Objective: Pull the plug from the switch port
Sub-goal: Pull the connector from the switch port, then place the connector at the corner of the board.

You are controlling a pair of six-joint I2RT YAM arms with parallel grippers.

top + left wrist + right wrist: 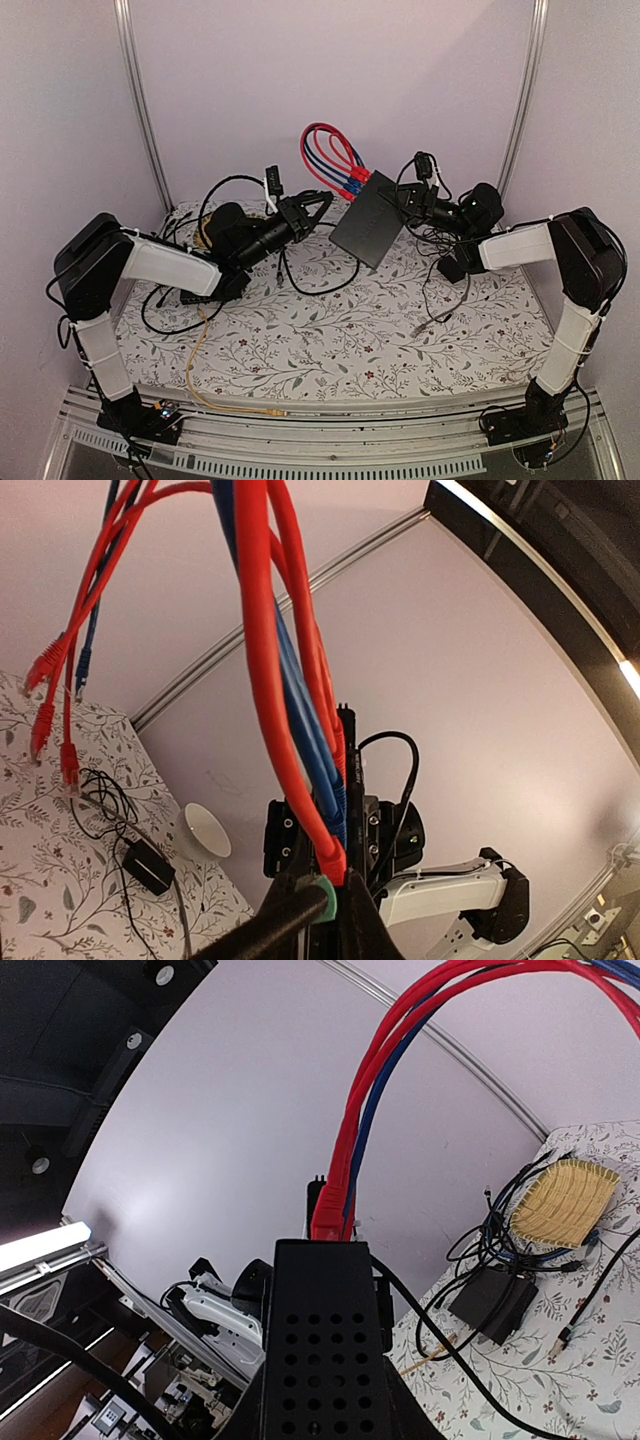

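At black box's (368,225) raised edge, red plug (335,858) by left gripper (322,905)

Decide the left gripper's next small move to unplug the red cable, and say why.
Probably draw the left gripper straight back from the flat matte-black switch box: it looks shut on the red plug, and the right gripper holds the box.

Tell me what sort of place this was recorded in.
Probably a robot test booth: plain white walls with metal rails, two arms bolted beside a flowered cloth, and a black box trailing red and blue cables.
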